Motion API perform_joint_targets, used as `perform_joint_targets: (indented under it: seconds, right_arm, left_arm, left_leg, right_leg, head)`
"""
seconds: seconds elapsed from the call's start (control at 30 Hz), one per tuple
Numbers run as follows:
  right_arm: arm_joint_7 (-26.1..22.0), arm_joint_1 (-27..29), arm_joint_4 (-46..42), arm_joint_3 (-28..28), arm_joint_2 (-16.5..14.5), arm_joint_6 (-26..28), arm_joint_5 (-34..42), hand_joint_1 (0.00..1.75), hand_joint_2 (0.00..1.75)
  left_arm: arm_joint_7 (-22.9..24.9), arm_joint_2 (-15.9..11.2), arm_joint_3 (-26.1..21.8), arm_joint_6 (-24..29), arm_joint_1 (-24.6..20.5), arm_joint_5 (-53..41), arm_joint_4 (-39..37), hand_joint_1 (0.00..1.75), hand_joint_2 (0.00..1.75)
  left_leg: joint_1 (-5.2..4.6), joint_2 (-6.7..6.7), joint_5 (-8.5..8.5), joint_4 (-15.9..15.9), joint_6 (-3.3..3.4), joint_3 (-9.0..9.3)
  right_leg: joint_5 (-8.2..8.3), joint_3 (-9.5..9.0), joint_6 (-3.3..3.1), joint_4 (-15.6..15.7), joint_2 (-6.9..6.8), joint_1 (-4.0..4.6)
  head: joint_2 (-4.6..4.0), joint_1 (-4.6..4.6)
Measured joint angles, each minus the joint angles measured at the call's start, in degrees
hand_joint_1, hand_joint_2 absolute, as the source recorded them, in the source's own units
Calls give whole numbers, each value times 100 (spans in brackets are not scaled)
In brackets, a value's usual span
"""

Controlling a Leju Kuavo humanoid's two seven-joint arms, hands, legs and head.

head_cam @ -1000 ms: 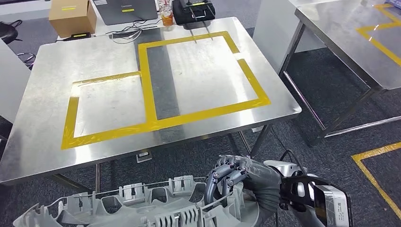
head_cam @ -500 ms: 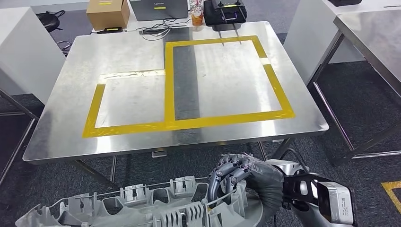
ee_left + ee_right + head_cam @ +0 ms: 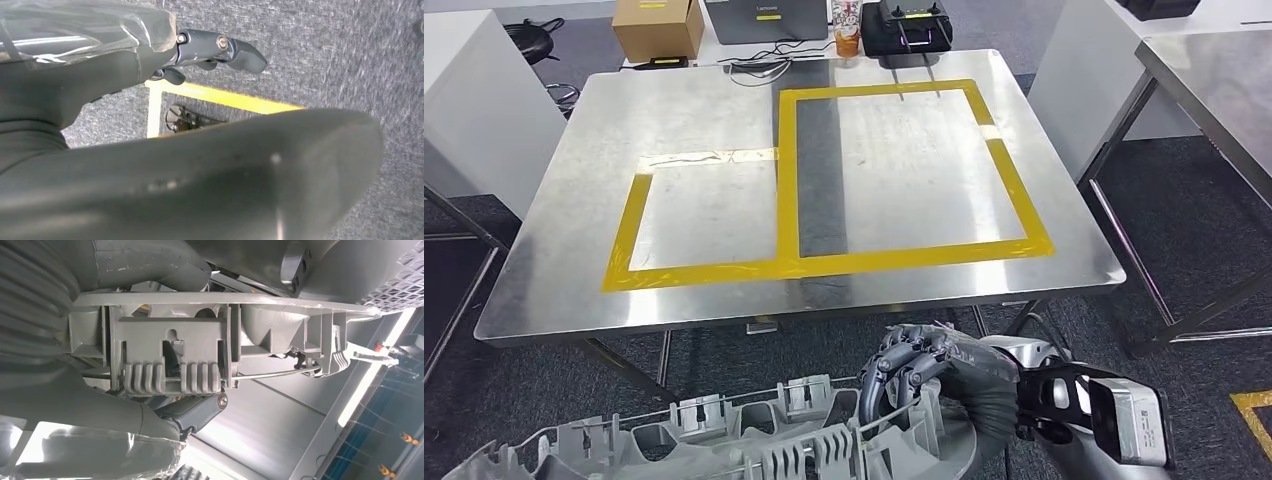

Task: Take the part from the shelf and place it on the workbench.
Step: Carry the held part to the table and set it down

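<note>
With the right hand clamped on one end of the long grey part, held short of the worktop near edge, and the left hand's closure indeterminate, the unsupported far end may sag, twist free, or strike that edge.

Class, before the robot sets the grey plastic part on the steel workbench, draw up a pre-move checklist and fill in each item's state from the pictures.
1. Right hand grips the grey ribbed plastic part: ok.
2. Left hand holds the part: cannot tell.
3. Steel workbench inside the yellow tape outlines is bare: ok.
4. Part over the workbench: not ok, it is short of the near edge.
5. Cardboard box stands behind the far edge, outside the outlines: ok.
</note>
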State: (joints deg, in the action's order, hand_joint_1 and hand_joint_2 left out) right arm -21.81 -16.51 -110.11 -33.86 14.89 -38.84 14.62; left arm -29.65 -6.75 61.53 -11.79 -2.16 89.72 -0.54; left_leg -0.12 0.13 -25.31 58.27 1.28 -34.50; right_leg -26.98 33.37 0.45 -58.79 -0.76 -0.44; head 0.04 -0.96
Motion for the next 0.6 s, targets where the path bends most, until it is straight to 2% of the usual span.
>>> perform_joint_targets:
  seconds: [0.07,0.17,0.2,0.23,0.27,0.3,0.33,0.37,0.4,0.47,0.5,0.57,0.6]
  right_arm:
    - [13,-8,-11,20,3,0,17,150,175]
    - [21,6,-14,38,7,-1,32,150,175]
    - [22,20,-14,39,8,-1,33,150,175]
    - [25,30,-14,40,10,-2,33,150,175]
    - [27,35,-14,43,12,-2,33,150,175]
    - [30,36,-14,47,14,-2,33,150,175]
    - [34,36,-13,52,14,-2,34,150,175]
    - [39,36,-15,59,13,-4,37,150,175]
    - [45,36,-17,68,14,-7,43,150,175]
    - [55,38,-24,89,14,-20,60,150,175]
    - [58,39,-29,99,14,-25,67,150,175]
    - [60,39,-43,112,13,-32,77,150,175]
    - [61,40,-47,115,12,-32,79,150,175]
  left_arm:
    - [-18,6,3,-8,-3,1,1,0,0]
    - [-30,20,5,-8,-9,2,1,0,0]
    - [-31,25,7,-8,-7,1,1,0,0]
    - [-31,29,7,-8,-7,1,1,0,0]
    - [-32,33,8,-8,-6,1,1,0,0]
    - [-32,38,8,-8,-6,1,1,0,0]
    - [-32,38,8,-8,-6,2,1,0,0]
    - [-34,38,9,-9,-6,2,1,0,0]
    - [-39,36,10,-11,-4,1,1,0,0]
    - [-59,29,14,-17,-2,1,1,0,0]
    - [-69,26,17,-19,-2,1,1,0,0]
    - [-79,16,24,-20,-8,0,1,0,0]
    - [-80,15,27,-18,-9,1,1,0,0]
  left_leg:
    - [30,-25,43,-101,51,112]
    - [38,-64,36,-125,94,144]
    - [39,-82,25,-123,94,150]
    - [42,-101,9,-118,87,161]
    - [50,-123,-14,-107,69,179]
    - [58,-142,-47,-85,42,196]
    - [55,-159,-90,-53,3,201]
    - [50,-172,-132,-21,-36,201]
    - [44,-179,-168,1,-73,196]
    - [52,-178,-222,4,-133,206]
    - [65,-162,-248,24,-159,208]
    - [85,-106,-391,317,-212,85]
    - [91,-78,-515,641,-235,-84]
  right_leg:
    - [-127,127,17,-281,15,6]
    - [-460,720,16,-1320,47,-12]
    - [-474,860,46,-1511,49,-23]
    - [-398,890,96,-1485,49,-40]
    - [-238,799,158,-1225,49,-64]
    - [-44,622,218,-804,49,-93]
    - [105,443,241,-427,54,-102]
    - [200,308,221,-147,59,-105]
    - [223,242,172,-18,64,-97]
    - [184,229,42,-15,71,-80]
    - [165,209,-2,-11,73,-86]
    - [119,135,-84,-2,73,-108]
    - [97,96,-113,-2,72,-104]
  head:
    - [0,17]
    - [0,35]
    - [0,35]
    - [0,35]
    - [0,37]
    - [0,39]
    - [0,45]
    - [0,46]
    - [0,47]
    - [0,45]
    - [0,45]
    - [0,30]
    - [0,22]
